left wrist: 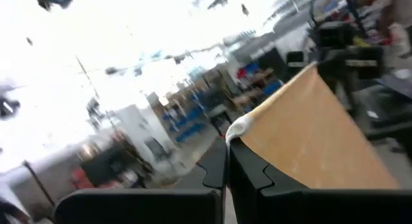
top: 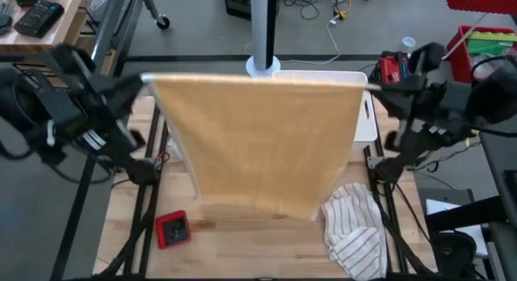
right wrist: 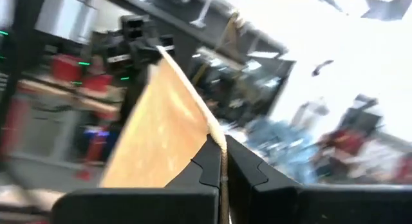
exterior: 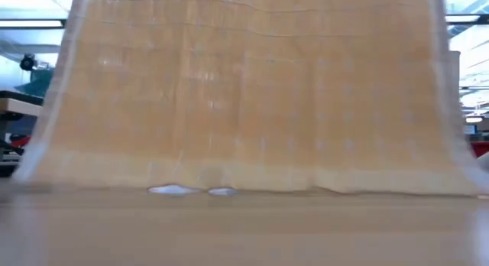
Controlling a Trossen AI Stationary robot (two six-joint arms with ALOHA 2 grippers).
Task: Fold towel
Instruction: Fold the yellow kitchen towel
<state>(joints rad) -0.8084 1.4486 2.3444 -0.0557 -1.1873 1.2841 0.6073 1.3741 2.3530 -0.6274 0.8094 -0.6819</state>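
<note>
While we have the tan towel [top: 258, 144] lifted and stretched flat between our two arms, no fold has been made in it yet, so we judge the task to be at its opening stage. Our left claw [top: 145, 77] pinches one top corner and our right claw [top: 373, 87] pinches the other, each clamped tight on the cloth; the wrist views show the towel's edge caught between the dark fingers [left wrist: 248, 172] on both sides. The towel hangs like a curtain above the bench [top: 242, 249], and in the low view its bottom hem appears to reach the wood or hang just above it; we cannot tell which.

What is left, as we judge it: lay the cloth down, bring one half over the other, and perhaps repeat.

A striped cloth [top: 355, 232] lies crumpled near the right side of the bench, and a small red device [top: 172, 228] sits near the left. We can read no writing, brand or label anywhere.
</note>
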